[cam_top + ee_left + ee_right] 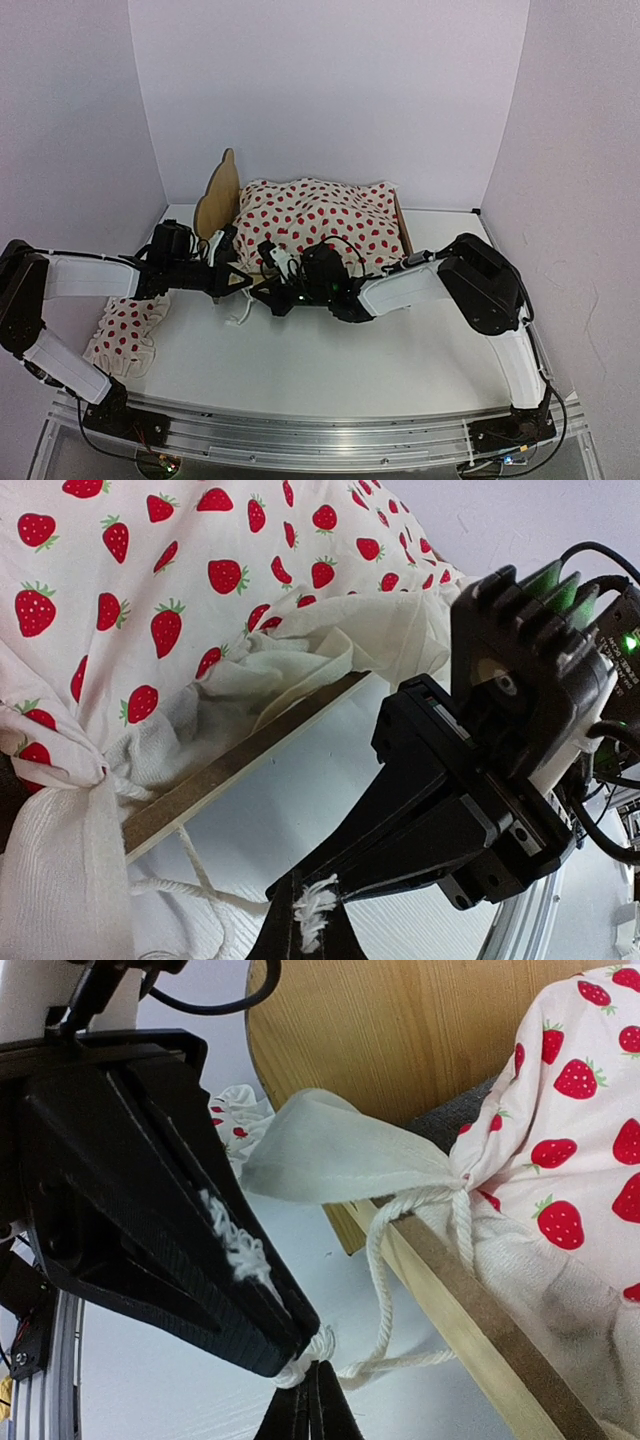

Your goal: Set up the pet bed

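Pinching the same white cord [378, 1260] from opposite sides, both tools are meeting just off the near left corner of the pet bed [218, 203]. The left tool [308, 930] is gripping a frayed end of that cord with its fingers pressed together. The right tool [310, 1400] is likewise clamping the cord, tip to tip with the left one. The cord is running up to a knot where a white corner of the strawberry cloth [320, 220] is bunching against the wooden side rail [250, 755]. The bed is sitting at the back middle of the desk [330, 365], with its scalloped headboard [400, 1030] standing at the left and the cloth lying heaped over it. A smaller strawberry-print ruffled piece [125, 330] is lying on the desk to the left, beneath the left arm.
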{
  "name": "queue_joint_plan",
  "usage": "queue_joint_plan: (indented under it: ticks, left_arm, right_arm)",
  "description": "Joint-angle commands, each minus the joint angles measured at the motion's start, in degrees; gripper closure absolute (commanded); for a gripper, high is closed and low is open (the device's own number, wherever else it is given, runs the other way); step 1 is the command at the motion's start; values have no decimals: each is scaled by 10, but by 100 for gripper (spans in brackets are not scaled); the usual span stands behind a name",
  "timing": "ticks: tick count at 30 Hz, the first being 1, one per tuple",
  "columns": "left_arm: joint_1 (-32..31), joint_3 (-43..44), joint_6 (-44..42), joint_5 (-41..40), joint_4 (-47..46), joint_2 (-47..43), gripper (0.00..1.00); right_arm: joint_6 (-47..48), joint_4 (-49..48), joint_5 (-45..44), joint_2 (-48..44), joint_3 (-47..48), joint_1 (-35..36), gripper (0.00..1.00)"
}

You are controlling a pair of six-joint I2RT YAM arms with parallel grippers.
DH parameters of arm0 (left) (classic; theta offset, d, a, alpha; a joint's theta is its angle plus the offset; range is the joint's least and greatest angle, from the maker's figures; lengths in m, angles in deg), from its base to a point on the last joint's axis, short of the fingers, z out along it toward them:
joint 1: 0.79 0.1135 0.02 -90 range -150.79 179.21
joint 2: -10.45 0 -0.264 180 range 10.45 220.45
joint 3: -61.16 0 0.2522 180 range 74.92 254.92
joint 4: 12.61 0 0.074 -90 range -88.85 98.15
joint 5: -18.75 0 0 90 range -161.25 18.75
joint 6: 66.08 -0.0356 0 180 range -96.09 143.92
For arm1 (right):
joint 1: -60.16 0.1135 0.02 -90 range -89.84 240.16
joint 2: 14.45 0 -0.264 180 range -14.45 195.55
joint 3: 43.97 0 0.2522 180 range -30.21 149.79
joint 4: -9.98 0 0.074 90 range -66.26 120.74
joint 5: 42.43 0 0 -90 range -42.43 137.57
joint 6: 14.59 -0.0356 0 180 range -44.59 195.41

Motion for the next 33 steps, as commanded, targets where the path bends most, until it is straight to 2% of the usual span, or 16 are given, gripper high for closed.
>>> queue_joint_plan:
  ticks: [1,4,8,11,15,21,27,33]
  left_arm:
    - [0,17,17,-18,8,-13,91]
    - [0,16,44,-60,36,-24,66]
    - [0,2,76,-108,64,-43,49]
    - [0,-9,94,-134,76,-54,42]
    - [0,-10,115,-175,109,-57,43]
    - [0,-35,132,-175,72,-37,59]
    - [-1,-68,156,-178,-32,-3,55]
    - [-10,-74,189,-190,-110,27,57]
  right_arm:
    - [-20,-26,-30,2,20,2,100]
    - [-32,-21,-52,-8,13,2,100]
    - [-38,8,-75,-15,17,2,100]
    - [-40,34,-86,-9,33,2,100]
    - [-47,88,-104,-2,64,2,100]
    - [-57,109,-124,-8,67,1,100]
    - [-69,111,-118,-14,58,2,100]
    - [-75,108,-104,-12,61,2,100]
